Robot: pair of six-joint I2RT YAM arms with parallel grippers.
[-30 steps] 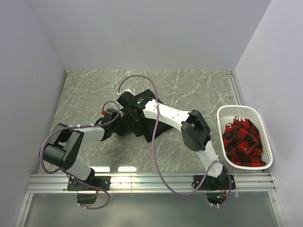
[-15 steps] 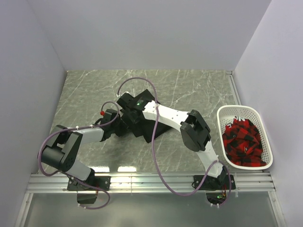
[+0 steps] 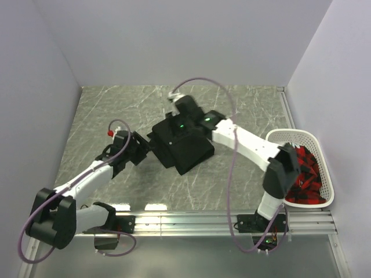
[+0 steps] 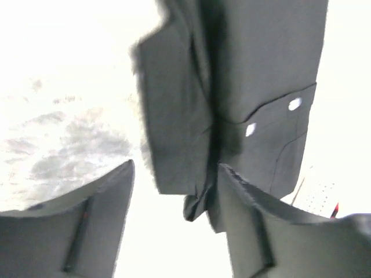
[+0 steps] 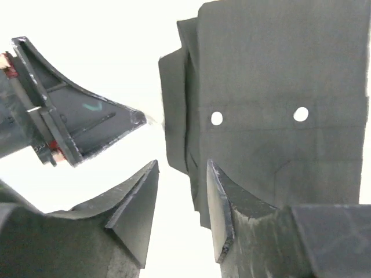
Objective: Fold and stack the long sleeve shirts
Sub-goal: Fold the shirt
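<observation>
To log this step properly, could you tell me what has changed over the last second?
Both grippers let go of the folded black shirt. The left gripper opened and drew back to the left, and the right gripper opened and moved up. The shirt, the white basket and the red-and-black clothes in it stayed put.

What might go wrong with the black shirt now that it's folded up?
1. The left gripper's open fingers sit right at the black shirt's loose edge; pulling away could snag it and spoil the fold.
2. The right gripper hangs open well above the shirt and might drag the cloth if it comes back down.
3. The right arm's elbow is above the white basket and could bump it.
</observation>
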